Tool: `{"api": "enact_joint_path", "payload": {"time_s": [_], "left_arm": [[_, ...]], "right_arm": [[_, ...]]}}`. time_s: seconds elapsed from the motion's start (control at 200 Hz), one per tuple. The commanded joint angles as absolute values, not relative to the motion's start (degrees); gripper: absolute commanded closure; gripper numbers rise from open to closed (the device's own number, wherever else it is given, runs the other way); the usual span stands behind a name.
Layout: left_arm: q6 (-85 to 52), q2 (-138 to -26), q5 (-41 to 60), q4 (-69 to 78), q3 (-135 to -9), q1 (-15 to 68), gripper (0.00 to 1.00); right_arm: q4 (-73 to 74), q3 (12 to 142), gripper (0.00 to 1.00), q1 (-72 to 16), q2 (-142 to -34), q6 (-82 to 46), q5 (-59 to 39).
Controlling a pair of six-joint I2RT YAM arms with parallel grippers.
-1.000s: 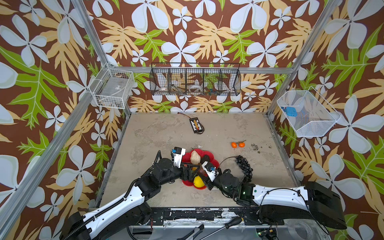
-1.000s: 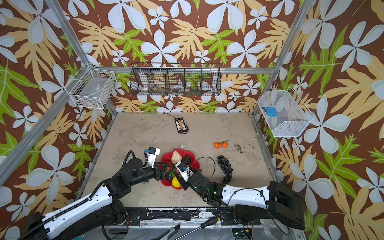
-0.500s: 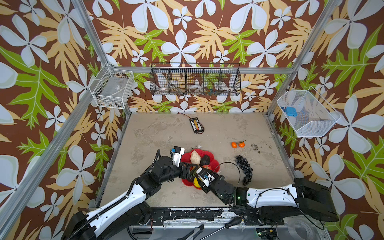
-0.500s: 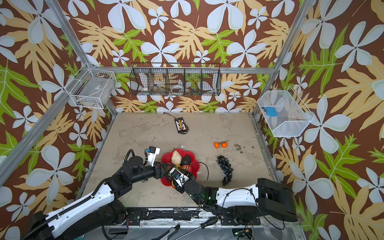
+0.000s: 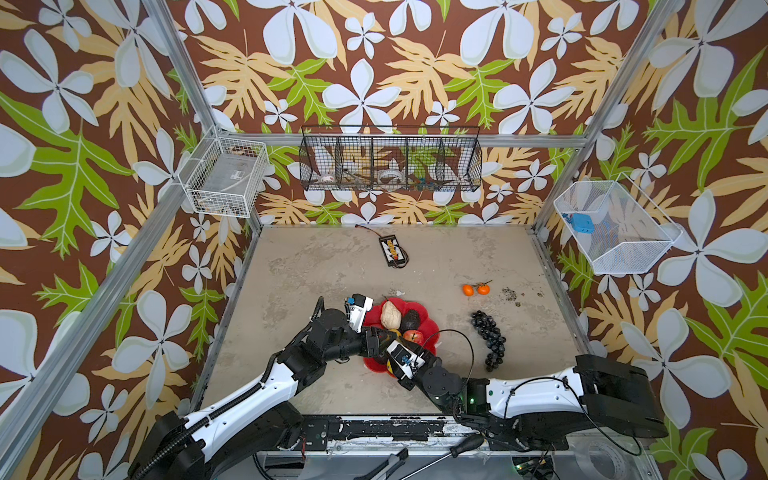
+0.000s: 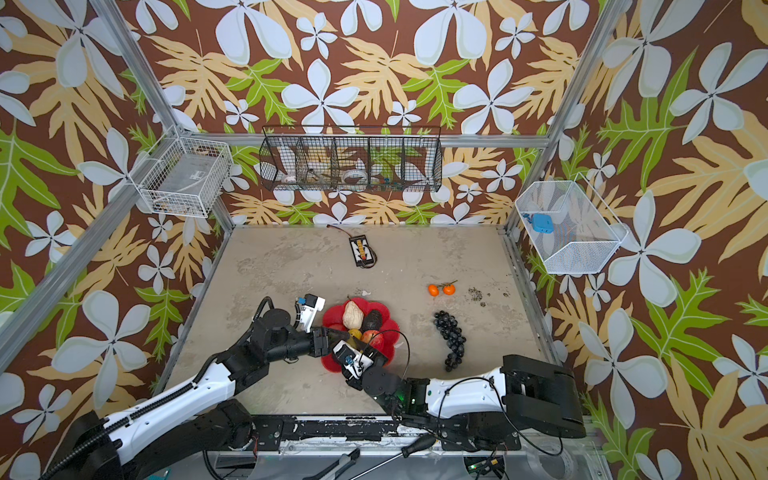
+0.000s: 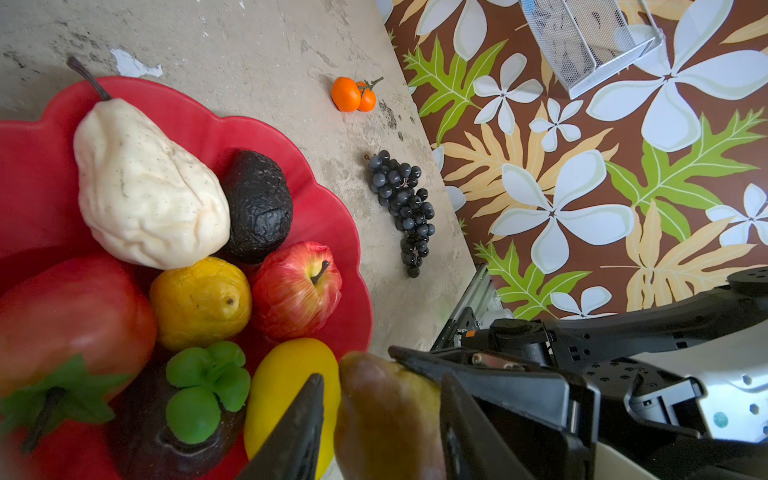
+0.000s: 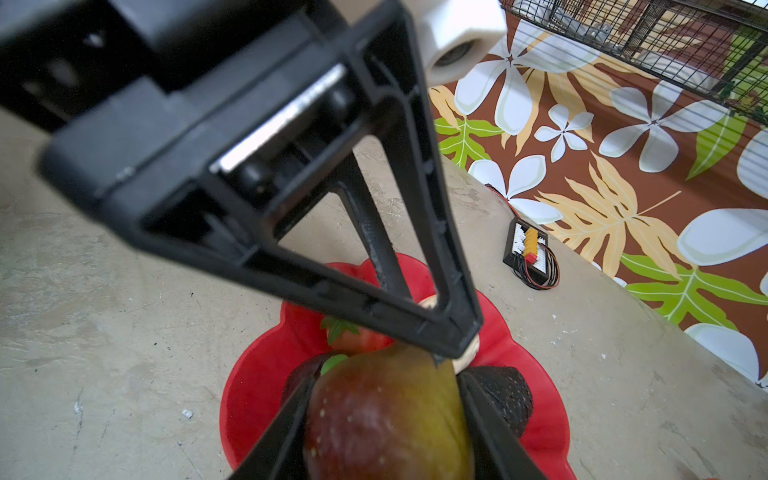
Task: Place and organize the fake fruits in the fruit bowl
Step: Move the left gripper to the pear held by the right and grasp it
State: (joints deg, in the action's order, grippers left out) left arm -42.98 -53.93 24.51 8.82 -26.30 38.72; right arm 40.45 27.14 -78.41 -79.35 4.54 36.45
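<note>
Mango (image 8: 386,415) held above fruit bowl (image 6: 332,319), near-centre tabletop (image 6: 270,270).
Left hand (image 7: 382,378) is seen half open, fingers (image 7: 299,424) astride the mango; a grip cannot be confirmed. Pear (image 7: 145,187), avocado (image 7: 257,208), lemon (image 7: 199,303) and apple (image 7: 295,291) are seen in the fruit bowl. Right hand (image 8: 386,378) is clamped on the mango. Grapes (image 5: 488,336) and oranges (image 5: 475,289) are found outside, to the right.

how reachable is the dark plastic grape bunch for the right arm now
Probably not yet: the dark plastic grape bunch lies unobstructed nearby, but the right pincer is shut on a red-green plastic fruit.
</note>
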Motion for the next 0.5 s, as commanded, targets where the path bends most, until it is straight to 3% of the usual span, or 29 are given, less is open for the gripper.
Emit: {"api": "enact_joint_path", "payload": {"time_s": [0.0,0.495], "left_arm": [[-43.7,-54.4,25.1,10.5,-26.5,38.4,0.53],[-44.2,-55.3,26.1,11.4,-26.2,38.2,0.69]], "right_arm": [[42.7,27.9,0.50,-79.2,-80.2,5.0,38.3],[43.2,29.1,0.49,-80.4,-82.4,4.9,40.1]]}}
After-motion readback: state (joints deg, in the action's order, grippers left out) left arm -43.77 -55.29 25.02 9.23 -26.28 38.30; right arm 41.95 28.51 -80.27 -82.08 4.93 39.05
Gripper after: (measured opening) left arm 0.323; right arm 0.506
